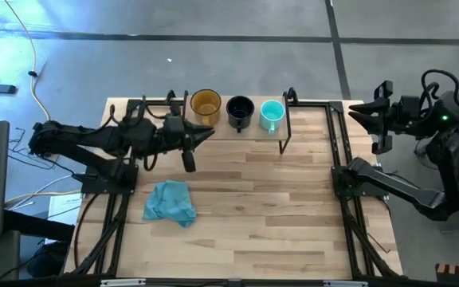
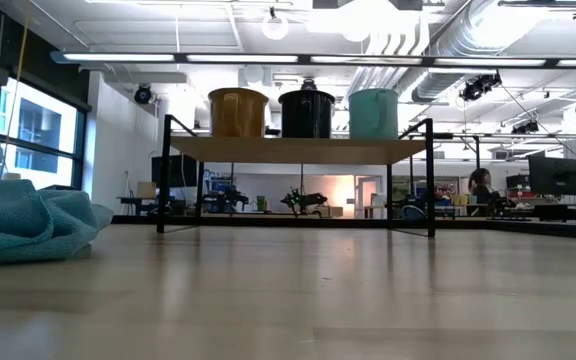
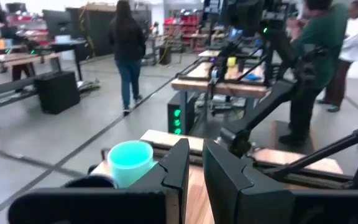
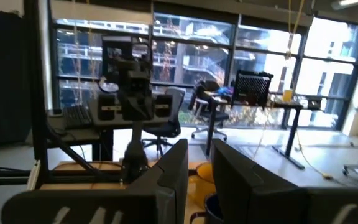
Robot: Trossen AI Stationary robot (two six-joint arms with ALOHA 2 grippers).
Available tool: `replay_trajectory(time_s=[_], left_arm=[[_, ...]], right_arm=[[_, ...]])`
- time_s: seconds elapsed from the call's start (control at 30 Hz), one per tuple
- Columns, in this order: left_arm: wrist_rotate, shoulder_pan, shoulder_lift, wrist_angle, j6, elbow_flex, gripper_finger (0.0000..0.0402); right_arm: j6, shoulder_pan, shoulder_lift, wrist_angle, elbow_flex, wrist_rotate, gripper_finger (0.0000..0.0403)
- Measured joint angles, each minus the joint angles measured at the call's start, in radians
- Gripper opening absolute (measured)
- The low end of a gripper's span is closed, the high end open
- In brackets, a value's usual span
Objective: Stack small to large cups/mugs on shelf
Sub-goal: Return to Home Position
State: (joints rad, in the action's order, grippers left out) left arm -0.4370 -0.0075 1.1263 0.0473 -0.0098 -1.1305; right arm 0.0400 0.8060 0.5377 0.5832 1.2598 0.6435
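Three mugs stand side by side on the shelf [image 2: 298, 150] at the table's far edge. They are the amber mug [image 1: 205, 106], the black mug [image 1: 240, 112] and the teal mug [image 1: 272, 115], each resting on its base. My left gripper [image 1: 206, 134] points toward the table's right, just near of the amber mug, with its fingers shut and touching nothing. Its wrist view shows the teal mug [image 3: 129, 163] ahead. The low view does not show this gripper. My right gripper [image 1: 355, 116] waits off the table's far right corner, slightly open.
A crumpled blue cloth [image 1: 170, 202] lies on the left half of the table, near of the left arm. The shelf's black legs [image 1: 284, 131] stand on the tabletop. People stand in the room beyond the table [image 3: 129, 50].
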Motion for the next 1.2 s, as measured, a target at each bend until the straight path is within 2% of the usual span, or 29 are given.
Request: replay_trajectory(time_s=[0.4, 0.57, 0.73, 1.0, 1.2], left_arm=[[0.293, 0.227, 0.000, -0.183, 0.028, 0.000, 0.0037], [0.399, 0.315, 0.000, -0.211, 0.005, 0.000, 0.0037], [0.496, 0.382, -0.016, -0.198, -0.021, 0.000, 0.0037], [0.525, 0.454, -0.149, -0.047, -0.013, 0.005, 0.0037], [0.530, 0.461, -0.293, -0.069, -0.032, 0.146, 0.0037]], right_arm=[[-0.006, -0.003, 0.073, -0.118, 0.000, 0.059, 0.0062], [0.028, -0.046, 0.122, -0.198, 0.000, 0.068, 0.0062], [0.098, -0.083, 0.137, -0.205, 0.000, 0.065, 0.0059], [0.155, -0.083, 0.123, -0.086, 0.000, 0.064, 0.0033], [0.164, -0.083, 0.122, -0.021, 0.001, 0.064, 0.0024]])
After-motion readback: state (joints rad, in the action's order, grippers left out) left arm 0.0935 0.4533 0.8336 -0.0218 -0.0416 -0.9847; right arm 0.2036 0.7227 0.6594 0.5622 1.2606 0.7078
